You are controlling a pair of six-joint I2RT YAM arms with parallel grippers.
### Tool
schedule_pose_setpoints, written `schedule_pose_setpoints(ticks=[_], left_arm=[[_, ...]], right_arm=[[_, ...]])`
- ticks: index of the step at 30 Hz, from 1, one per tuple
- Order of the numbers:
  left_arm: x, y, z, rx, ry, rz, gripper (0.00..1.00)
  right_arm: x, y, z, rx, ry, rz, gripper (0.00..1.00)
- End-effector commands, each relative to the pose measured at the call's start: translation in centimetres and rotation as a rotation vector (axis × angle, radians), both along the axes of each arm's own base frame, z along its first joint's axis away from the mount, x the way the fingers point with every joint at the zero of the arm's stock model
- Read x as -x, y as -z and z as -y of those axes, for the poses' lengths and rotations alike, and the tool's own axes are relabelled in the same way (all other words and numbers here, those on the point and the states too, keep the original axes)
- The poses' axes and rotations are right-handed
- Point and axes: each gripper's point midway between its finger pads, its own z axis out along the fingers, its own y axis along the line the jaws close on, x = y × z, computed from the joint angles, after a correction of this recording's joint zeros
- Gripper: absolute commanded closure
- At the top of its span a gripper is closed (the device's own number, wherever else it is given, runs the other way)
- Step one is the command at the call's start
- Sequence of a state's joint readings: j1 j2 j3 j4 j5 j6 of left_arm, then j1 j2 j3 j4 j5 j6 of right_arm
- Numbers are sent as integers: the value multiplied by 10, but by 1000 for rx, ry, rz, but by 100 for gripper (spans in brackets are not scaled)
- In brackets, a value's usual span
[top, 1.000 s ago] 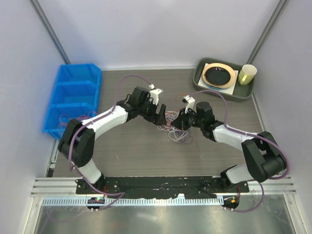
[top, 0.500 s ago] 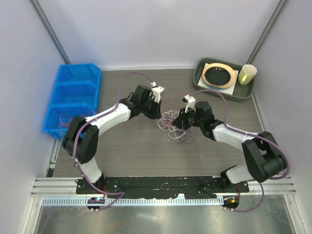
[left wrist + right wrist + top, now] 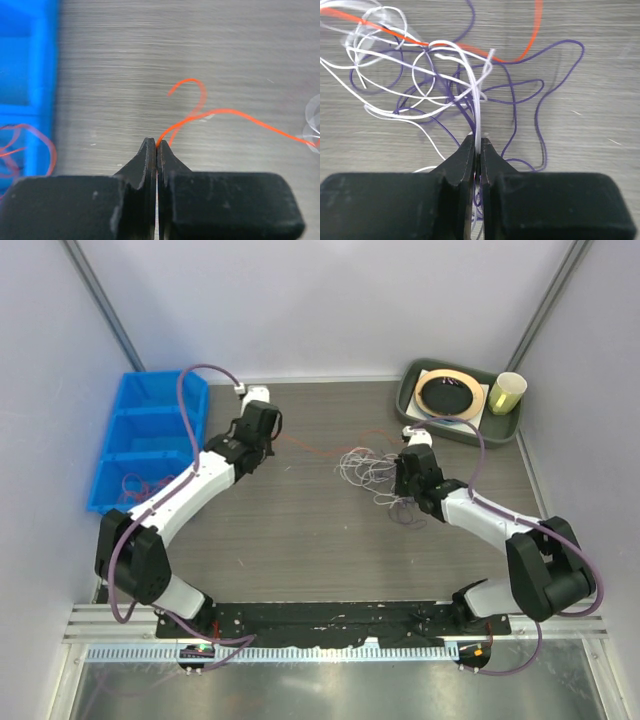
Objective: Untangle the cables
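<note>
I've got the left gripper (image 3: 157,145) clamped on the orange cable (image 3: 235,114) near its end and the right gripper (image 3: 476,142) clamped on a white cable (image 3: 479,100). Both cables look limp, featherlight and likely slippery.

Left arm stretches long toward the counter's back-left corner; left gripper (image 3: 267,438) (image 3: 157,145) pinched tight on an orange cable (image 3: 225,111). Right arm bends inward from the right edge; right gripper (image 3: 401,484) (image 3: 480,142) clamped on a white cable (image 3: 479,115).
</note>
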State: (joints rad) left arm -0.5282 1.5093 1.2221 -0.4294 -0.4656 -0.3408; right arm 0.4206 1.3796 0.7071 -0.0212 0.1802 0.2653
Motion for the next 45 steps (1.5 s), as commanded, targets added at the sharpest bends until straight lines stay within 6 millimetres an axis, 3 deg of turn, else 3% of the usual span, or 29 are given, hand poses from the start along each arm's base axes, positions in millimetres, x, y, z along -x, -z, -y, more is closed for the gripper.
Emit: schedule_pose_setpoints(ticks=[1, 10, 15, 22, 25, 26, 30, 34, 35, 36, 39, 45], left_arm=[[-1, -45, -80, -18, -361, 98, 100], [23, -126, -170, 81, -598, 283, 100], [43, -171, -202, 69, -669, 375, 100], [36, -214, -186, 123, -517, 457, 100], [34, -233, -189, 100, -510, 489, 100], [37, -250, -190, 98, -510, 522, 100], [45, -288, -196, 72, -504, 592, 100], [60, -324, -208, -11, -510, 674, 100], [65, -330, -211, -26, -517, 697, 100], [68, -337, -214, -36, -528, 719, 100], [78, -360, -222, -97, -540, 752, 100], [90, -396, -230, -176, -545, 797, 100]], right_arm=[[-8, -20, 45, 117, 211, 50, 89], [-3, 0, 89, 131, 385, -40, 88], [-2, 6, 99, 92, 419, -69, 88], [-7, 1, 84, 24, 349, -40, 88], [-8, -3, 83, 24, 339, -28, 87], [-7, -2, 82, 18, 332, -31, 88], [-8, -4, 76, 0, 303, -22, 84], [-9, 1, 79, 21, 305, -34, 71], [-9, 2, 78, 20, 300, -38, 64], [-9, 5, 75, 14, 291, -46, 51], [-10, 8, 71, -4, 275, -51, 38], [-12, 5, 70, -19, 275, -28, 32]])
